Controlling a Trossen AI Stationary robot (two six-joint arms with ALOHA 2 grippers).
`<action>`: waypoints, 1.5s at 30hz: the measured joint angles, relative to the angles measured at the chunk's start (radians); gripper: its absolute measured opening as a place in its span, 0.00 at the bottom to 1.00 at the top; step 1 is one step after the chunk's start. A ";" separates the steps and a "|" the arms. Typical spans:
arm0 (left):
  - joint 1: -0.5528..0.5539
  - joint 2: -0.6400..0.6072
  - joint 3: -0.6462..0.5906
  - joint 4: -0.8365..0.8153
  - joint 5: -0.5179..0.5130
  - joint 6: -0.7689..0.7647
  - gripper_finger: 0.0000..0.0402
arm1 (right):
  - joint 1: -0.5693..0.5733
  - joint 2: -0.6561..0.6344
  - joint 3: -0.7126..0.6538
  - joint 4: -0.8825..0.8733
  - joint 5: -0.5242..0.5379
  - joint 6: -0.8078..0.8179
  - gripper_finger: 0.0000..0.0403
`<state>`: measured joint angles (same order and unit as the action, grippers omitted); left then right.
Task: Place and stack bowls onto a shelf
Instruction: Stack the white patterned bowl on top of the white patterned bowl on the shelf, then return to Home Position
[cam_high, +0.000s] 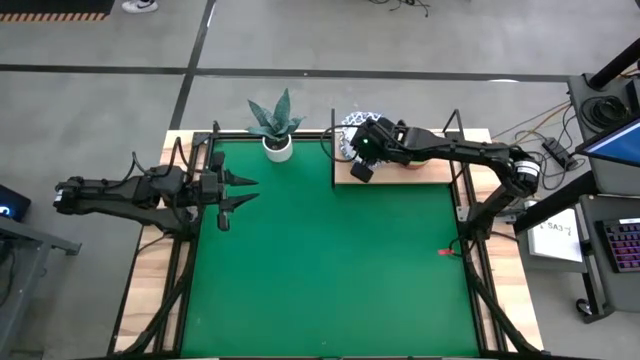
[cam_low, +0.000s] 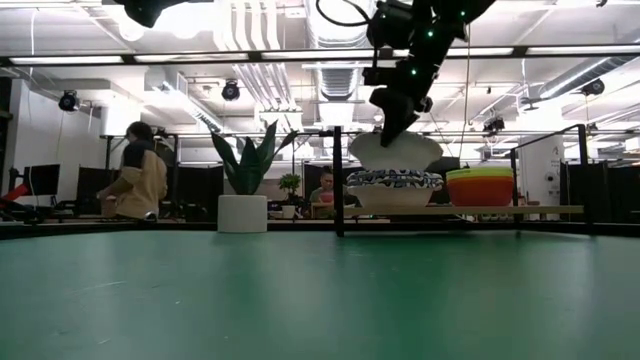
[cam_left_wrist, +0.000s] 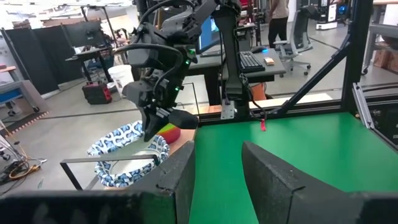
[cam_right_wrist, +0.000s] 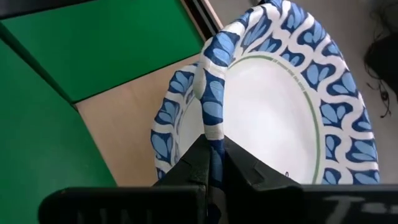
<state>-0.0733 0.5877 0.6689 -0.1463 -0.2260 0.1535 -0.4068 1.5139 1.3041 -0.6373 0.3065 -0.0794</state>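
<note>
Right pincer: clamped on a blue-rimmed bowl's rim, above the shelf's stack.
Left pincer: open, empty, far left.

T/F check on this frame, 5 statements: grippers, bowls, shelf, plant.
1. The right gripper is shut on the rim of a blue-patterned bowl. True.
2. That bowl is held over the middle of the green mat. False: it hangs over the shelf, just above the stacked patterned bowls.
3. The left gripper also holds a bowl. False: it is open and holds nothing, at the mat's left edge.
4. Small coloured bowls sit stacked on the shelf beside the patterned ones. True.
5. The potted plant stands on the shelf. False: it stands beside the shelf, at the mat's far edge.
</note>
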 joint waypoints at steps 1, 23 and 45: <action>0.000 0.000 0.000 0.000 0.000 0.003 0.28 | 0.000 0.001 0.000 0.000 0.000 0.000 0.04; 0.000 0.000 0.000 0.000 0.000 0.006 0.28 | 0.044 0.000 0.060 -0.012 0.000 0.065 0.19; 0.000 -0.019 -0.010 -0.128 0.007 0.016 0.28 | 0.265 -0.414 -0.441 0.522 -0.368 -0.036 0.19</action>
<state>-0.0731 0.5689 0.6594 -0.2743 -0.2188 0.1699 -0.1420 1.0995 0.8627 -0.1154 -0.0617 -0.1157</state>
